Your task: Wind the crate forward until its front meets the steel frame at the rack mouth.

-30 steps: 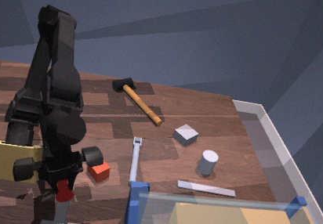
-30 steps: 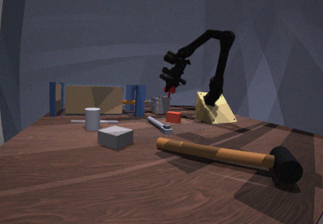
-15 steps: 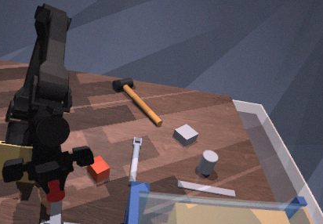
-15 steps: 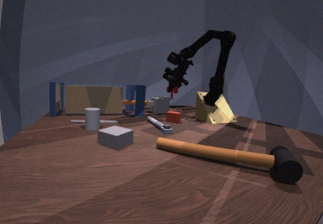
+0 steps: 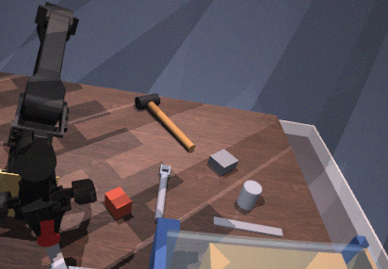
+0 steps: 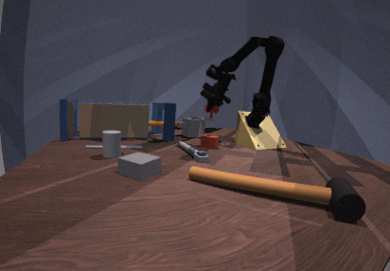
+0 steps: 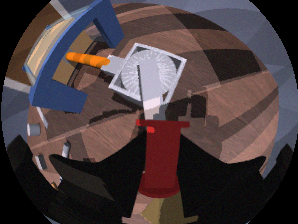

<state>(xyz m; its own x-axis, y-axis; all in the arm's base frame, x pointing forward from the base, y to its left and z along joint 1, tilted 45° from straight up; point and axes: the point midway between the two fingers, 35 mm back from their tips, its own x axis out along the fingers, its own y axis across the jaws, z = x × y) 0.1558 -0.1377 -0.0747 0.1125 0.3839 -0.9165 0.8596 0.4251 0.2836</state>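
My gripper (image 5: 48, 220) (image 6: 212, 104) (image 7: 160, 135) is shut on the red grip of the winch handle (image 5: 48, 235) (image 7: 162, 160). The handle's grey arm (image 5: 56, 256) (image 7: 153, 106) reaches out past the fingers and overlaps the winch in the wrist view. The winch (image 6: 193, 127) (image 7: 167, 75) is a light grey square housing; the handle hangs above it, and the arm hides its round hole. An orange strap (image 7: 87, 60) (image 6: 163, 123) runs from the winch towards the tan crate (image 5: 281, 258) (image 6: 114, 120). The crate is behind clear panels, near the blue frame (image 5: 168, 242) (image 6: 169, 122) (image 7: 50, 82), and looks flat.
A red block (image 5: 118, 203) (image 6: 210, 141) and a grey wrench-like tool (image 5: 161, 195) (image 6: 189, 150) lie near the cubby. A mallet (image 5: 171, 126) (image 6: 263, 185), a grey block (image 5: 223, 162), a cylinder (image 5: 250, 195) and a flat bar (image 5: 248, 226) lie farther off. A yellow wedge (image 6: 263, 135) stands by the arm.
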